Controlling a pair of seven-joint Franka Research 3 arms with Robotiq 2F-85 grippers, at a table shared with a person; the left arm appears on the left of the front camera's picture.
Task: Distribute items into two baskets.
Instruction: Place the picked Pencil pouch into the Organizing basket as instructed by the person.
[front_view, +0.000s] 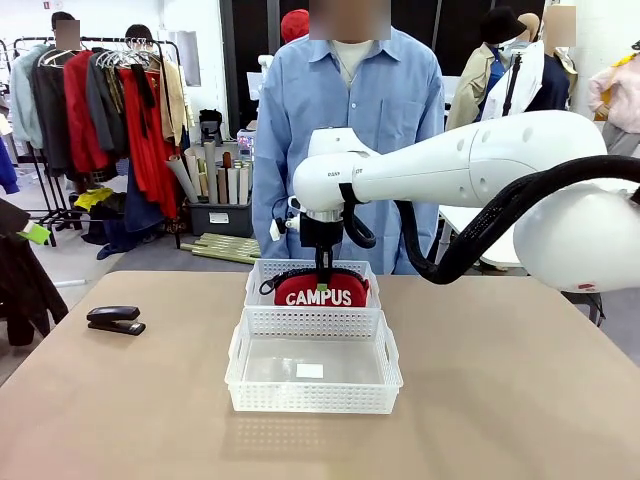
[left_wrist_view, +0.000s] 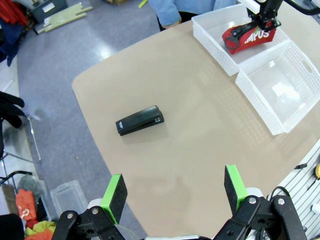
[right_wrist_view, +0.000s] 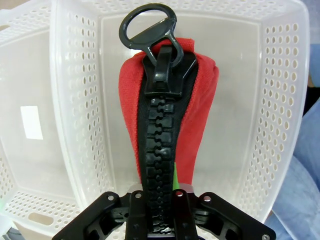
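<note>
The red "CAMPUS" pouch (front_view: 320, 291) sits upright inside the far white basket (front_view: 262, 270). My right gripper (front_view: 323, 270) comes down from above and is shut on its black zipper top (right_wrist_view: 159, 125); red fabric (right_wrist_view: 200, 115) shows on both sides, within the basket wall (right_wrist_view: 280, 100). The near basket (front_view: 312, 400) holds just a white label. The black stapler (front_view: 115, 319) lies on the table at the left. My left gripper (left_wrist_view: 173, 187) hangs open high above the table, with the stapler (left_wrist_view: 140, 120) below and ahead of it, and the pouch (left_wrist_view: 250, 37) far off.
A person in a blue shirt (front_view: 350, 120) stands at the far edge right behind the baskets. The two baskets touch end to end at the table's middle. Bare tabletop (front_view: 520, 400) lies to the right and front. A clothes rack (front_view: 100, 110) stands off the table at back left.
</note>
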